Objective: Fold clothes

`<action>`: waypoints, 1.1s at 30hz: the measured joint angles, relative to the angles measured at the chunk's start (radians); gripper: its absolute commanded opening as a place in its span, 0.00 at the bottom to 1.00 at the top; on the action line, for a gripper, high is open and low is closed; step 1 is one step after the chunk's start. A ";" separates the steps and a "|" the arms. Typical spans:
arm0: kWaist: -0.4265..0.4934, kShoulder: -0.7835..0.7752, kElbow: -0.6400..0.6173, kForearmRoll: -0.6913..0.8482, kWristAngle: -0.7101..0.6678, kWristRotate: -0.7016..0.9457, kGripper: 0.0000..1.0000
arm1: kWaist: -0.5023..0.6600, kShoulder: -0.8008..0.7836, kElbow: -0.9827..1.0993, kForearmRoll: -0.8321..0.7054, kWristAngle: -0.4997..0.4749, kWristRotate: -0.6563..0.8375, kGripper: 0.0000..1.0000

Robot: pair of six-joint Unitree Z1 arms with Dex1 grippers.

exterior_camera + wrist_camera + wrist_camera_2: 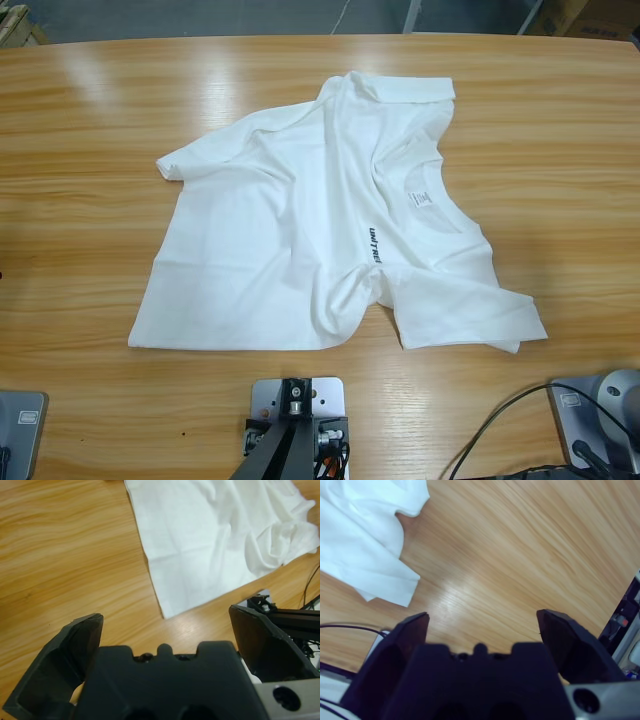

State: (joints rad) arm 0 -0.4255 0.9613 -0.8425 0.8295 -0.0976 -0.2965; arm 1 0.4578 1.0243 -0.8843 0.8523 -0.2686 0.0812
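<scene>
Across the whole high view runs the long wooden table [90, 130], glossy, with glare streaks toward the upper left of the frame. Centre frame, lying on it: the plain white short-sleeved T-shirt [260, 250] of thin soft fabric, crumpled and skewed, not yet folded. One sleeve points to the top of the frame, the other to the lower right. Hem corner sits lower left. Fabric is bunched in a ridge near the lower middle, next to the short dark lettering [373, 247]; the small white neck label [420, 198] shows right of centre.

Left gripper [165, 630]: black jaws spread wide, nothing between them, hovering over bare wood just short of the shirt's corner. Right gripper [482, 625]: jaws likewise wide apart and empty, over bare wood, the sleeve edge in the upper left of its view.

Risks, as I judge them: the thin cloth may slide on the slick tabletop instead of lifting. A pinch at the bunched ridge could catch several layers and lock the wrinkles in. Uneven grabs by the two arms would skew the fold.
</scene>
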 measured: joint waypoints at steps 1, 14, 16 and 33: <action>0.000 0.000 0.000 0.000 0.000 0.000 1.00 | 0.000 0.002 0.000 0.000 0.001 0.000 0.89; 0.000 -0.014 0.012 -0.012 -0.048 -0.015 1.00 | 0.000 -0.006 -0.055 0.076 0.048 0.081 0.91; -0.001 -0.033 0.023 -0.020 -0.110 -0.056 1.00 | 0.000 -0.039 -0.115 0.157 0.117 0.227 0.91; -0.084 0.033 0.330 -0.306 -0.220 -0.515 1.00 | -0.001 -0.125 0.197 -0.031 0.288 0.950 0.93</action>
State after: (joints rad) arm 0 -0.5100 0.9941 -0.5128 0.5236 -0.3180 -0.8111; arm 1 0.4572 0.8994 -0.6874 0.8213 0.0191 1.0313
